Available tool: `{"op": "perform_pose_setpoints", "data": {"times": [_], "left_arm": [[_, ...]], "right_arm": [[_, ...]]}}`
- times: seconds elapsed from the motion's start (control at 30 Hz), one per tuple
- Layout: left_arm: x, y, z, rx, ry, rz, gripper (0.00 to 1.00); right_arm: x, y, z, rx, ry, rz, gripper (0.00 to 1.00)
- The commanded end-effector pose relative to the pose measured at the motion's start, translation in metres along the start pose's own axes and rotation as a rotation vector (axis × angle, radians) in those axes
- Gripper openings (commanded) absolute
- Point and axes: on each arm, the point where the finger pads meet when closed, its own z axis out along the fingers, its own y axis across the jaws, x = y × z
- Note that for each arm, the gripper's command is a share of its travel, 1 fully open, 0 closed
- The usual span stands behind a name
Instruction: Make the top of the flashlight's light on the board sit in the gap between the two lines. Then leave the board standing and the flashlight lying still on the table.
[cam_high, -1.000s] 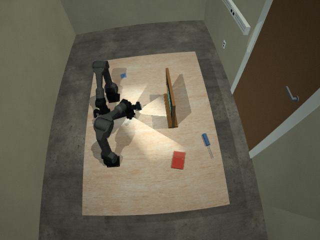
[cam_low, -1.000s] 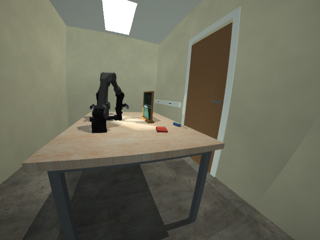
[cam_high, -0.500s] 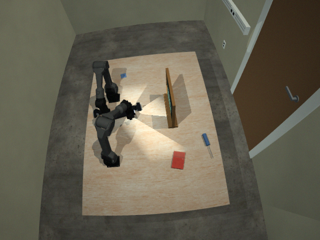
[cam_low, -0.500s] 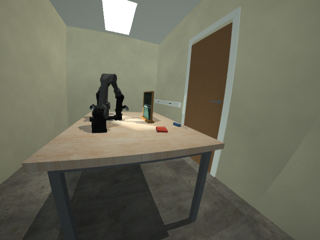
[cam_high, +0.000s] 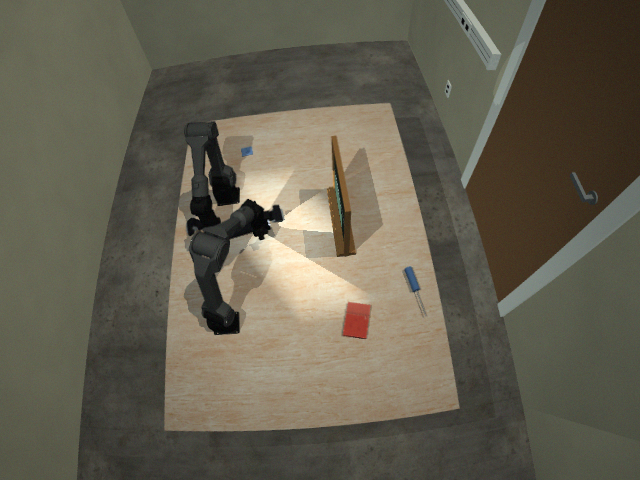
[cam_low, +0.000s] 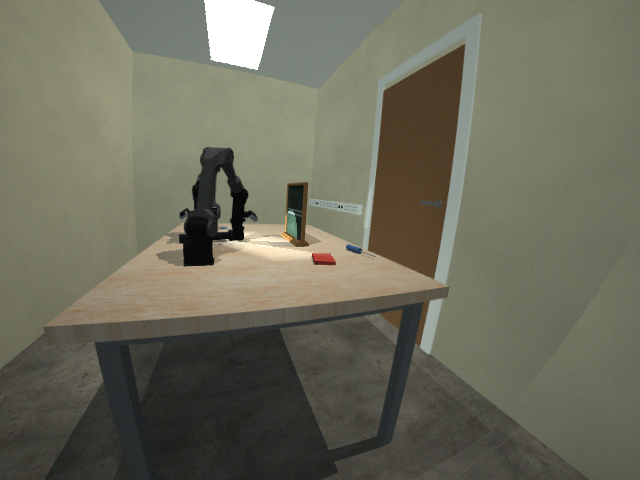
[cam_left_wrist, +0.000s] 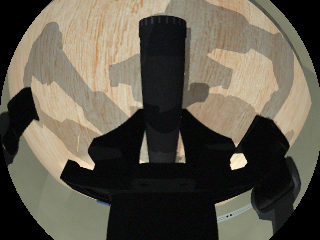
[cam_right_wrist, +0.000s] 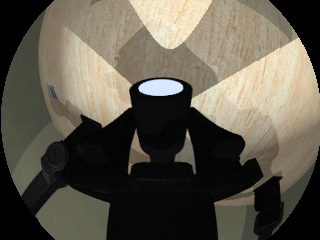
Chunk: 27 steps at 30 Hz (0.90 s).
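Observation:
The black flashlight (cam_low: 223, 235) (cam_left_wrist: 162, 65) (cam_right_wrist: 161, 125) lies level, its bright lens facing the board. My left gripper (cam_left_wrist: 162, 116) is shut on its tail part; in the top view it is mostly hidden under the right arm. My right gripper (cam_right_wrist: 161, 115) (cam_high: 263, 227) has its fingers against both sides of the flashlight's head, just behind the lens. The wooden-framed board (cam_high: 347, 227) (cam_low: 303, 206) stands upright. A light patch (cam_low: 293, 223) covers its lower part, its top close to the lines. Whether it sits in the gap is too small to tell.
A red flat block (cam_high: 356, 321) (cam_low: 323, 258) lies on the right arm's side of the board. A blue-handled tool (cam_high: 412, 279) (cam_low: 354, 249) lies near the far table edge. A small blue piece (cam_high: 247, 151) (cam_right_wrist: 52, 92) lies beyond the left arm's base.

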Motion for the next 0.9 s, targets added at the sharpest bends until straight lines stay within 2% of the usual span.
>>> {"op": "perform_pose_setpoints", "data": {"times": [0.0, 0.3, 0.4, 0.8, 0.87], "left_arm": [[0.0000, 0.0005, -0.0003, -0.002, 0.000, 0.000, 0.37], [0.0000, 0.0005, -0.0003, -0.002, 0.000, 0.000, 0.37], [0.0000, 0.0005, -0.0003, -0.002, 0.000, 0.000, 0.37], [0.0000, 0.0005, -0.0003, -0.002, 0.000, 0.000, 0.37], [0.0000, 0.0005, -0.0003, -0.002, 0.000, 0.000, 0.37]], "right_arm": [[0.0009, 0.0019, 0.0009, 0.036, 0.000, -0.006, 0.65], [0.0004, 0.0002, 0.0014, 0.154, 0.002, -0.001, 0.65], [-0.0007, -0.0005, -0.0007, 0.151, -0.001, 0.004, 0.65], [0.0005, -0.0017, 0.0027, 0.307, 0.004, 0.001, 0.65], [-0.0006, -0.0023, -0.0001, 0.292, 0.001, 0.005, 0.65]]}}
